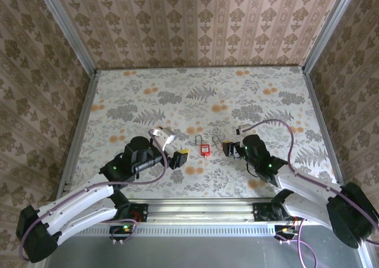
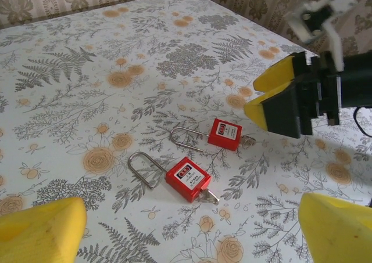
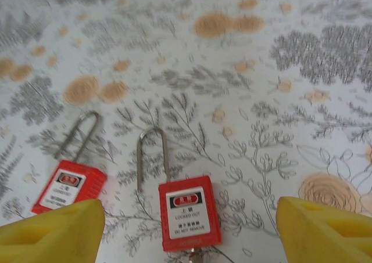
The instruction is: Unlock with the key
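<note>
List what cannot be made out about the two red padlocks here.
Right wrist view: key of the red padlock with steel shackle, cut by the bottom edge.
Right wrist view: second red padlock's lower corner, behind a yellow fingertip.
Top view: padlock labels, too small.

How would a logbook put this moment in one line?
left claw: open, empty | right claw: open, over right padlock | left padlock: lying free | key: in left padlock's base

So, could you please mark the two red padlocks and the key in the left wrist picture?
Nearer padlock [image 2: 187, 179], left wrist view, on its red body.
Farther padlock [image 2: 225, 134], left wrist view, on its red body.
Key [image 2: 210, 195], left wrist view, on the metal sticking out of the nearer padlock's base.
</note>
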`<state>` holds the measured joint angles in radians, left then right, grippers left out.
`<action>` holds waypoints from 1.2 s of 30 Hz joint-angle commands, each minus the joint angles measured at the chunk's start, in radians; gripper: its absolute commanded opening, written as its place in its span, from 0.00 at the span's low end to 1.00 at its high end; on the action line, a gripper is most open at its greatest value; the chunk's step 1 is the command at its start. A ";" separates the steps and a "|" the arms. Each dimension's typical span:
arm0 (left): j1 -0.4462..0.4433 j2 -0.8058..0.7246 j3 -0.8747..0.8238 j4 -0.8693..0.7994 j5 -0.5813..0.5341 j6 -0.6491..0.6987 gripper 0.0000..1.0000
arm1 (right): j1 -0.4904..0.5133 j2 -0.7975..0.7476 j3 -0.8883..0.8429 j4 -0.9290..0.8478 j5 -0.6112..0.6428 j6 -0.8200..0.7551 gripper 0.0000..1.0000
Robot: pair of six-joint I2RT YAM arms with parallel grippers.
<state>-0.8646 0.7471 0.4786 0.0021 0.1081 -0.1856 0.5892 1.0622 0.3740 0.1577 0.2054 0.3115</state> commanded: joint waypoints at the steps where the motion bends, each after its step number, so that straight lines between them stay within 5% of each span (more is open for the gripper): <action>1: -0.008 -0.032 0.020 -0.028 -0.005 0.009 0.95 | -0.005 0.124 0.121 -0.196 -0.009 0.006 0.79; 8: -0.012 -0.096 0.019 -0.102 -0.027 0.000 0.95 | -0.026 0.364 0.296 -0.327 0.009 0.020 0.76; 24: -0.013 -0.171 0.004 -0.175 -0.057 0.005 0.95 | -0.048 0.555 0.446 -0.439 -0.076 0.027 0.63; 36: -0.012 -0.178 0.001 -0.179 -0.051 0.006 0.95 | -0.075 0.609 0.497 -0.550 -0.122 0.297 0.43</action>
<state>-0.8711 0.5819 0.4786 -0.1738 0.0628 -0.1860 0.5316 1.6295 0.8776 -0.2779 0.1089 0.4995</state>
